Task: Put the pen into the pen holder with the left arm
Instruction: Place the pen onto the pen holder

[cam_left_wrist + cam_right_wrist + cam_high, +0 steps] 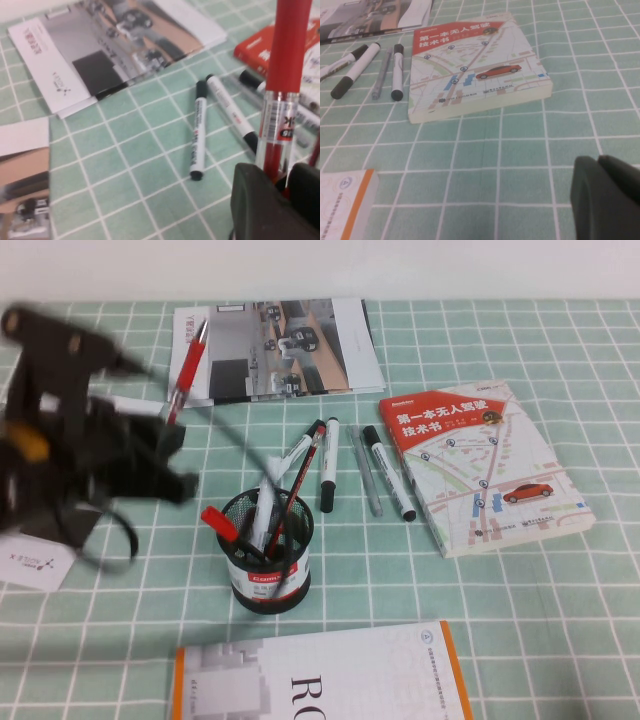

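Left gripper is clenching the pen aloft near the table's left edge, apparently not yet over the pen holder; right gripper is sitting closed, off to the right.

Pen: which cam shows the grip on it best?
Left wrist view: the pen stands large on the right side of the frame, its lower barrel pinched in the left end effector. High view shows it small and tilted near the blurred arm. Right wrist view misses it; the right end effector hangs over bare cloth.
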Motion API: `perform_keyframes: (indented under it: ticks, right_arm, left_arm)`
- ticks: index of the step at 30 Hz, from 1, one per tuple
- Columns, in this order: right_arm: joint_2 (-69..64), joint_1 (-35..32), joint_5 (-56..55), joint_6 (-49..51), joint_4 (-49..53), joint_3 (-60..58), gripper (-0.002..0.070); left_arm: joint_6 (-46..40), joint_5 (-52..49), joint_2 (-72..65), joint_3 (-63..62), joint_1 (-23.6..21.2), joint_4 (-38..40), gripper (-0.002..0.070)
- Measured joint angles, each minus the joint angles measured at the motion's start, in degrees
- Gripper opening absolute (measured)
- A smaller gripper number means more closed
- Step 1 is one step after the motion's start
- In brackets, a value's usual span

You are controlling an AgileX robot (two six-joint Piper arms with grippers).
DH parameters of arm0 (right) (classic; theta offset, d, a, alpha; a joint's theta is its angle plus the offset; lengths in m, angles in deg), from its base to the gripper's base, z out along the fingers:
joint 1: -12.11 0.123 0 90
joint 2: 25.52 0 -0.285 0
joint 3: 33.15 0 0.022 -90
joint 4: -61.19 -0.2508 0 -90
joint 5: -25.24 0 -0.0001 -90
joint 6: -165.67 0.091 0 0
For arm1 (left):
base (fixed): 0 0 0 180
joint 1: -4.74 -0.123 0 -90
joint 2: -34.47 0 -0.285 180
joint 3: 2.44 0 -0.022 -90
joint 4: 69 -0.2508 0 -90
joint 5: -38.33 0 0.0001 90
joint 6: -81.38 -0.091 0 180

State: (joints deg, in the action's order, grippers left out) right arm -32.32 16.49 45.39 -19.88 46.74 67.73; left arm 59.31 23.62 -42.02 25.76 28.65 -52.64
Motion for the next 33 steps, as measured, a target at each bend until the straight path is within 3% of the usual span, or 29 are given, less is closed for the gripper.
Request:
perform_keyframes:
  ticks: [12, 20, 33]
  right_arm:
    - [0.0, 0.0, 0.0, 0.0, 0.0, 0.0, -0.0020]
    - [0.0, 0.0, 0.0, 0.0, 0.0, 0.0, -0.0020]
    - [0.0, 0.0, 0.0, 0.0, 0.0, 0.0, -0.0020]
  left_arm:
    - [0.2, 39.8, 5.3, 22.1, 18.3, 3.5, 0.0095]
    - [16.9, 59.5, -5.0, 25.5, 18.6, -7.6, 0.0095]
    - [20.9, 78.4, -20.9, 25.5, 18.6, -8.4, 0.0095]
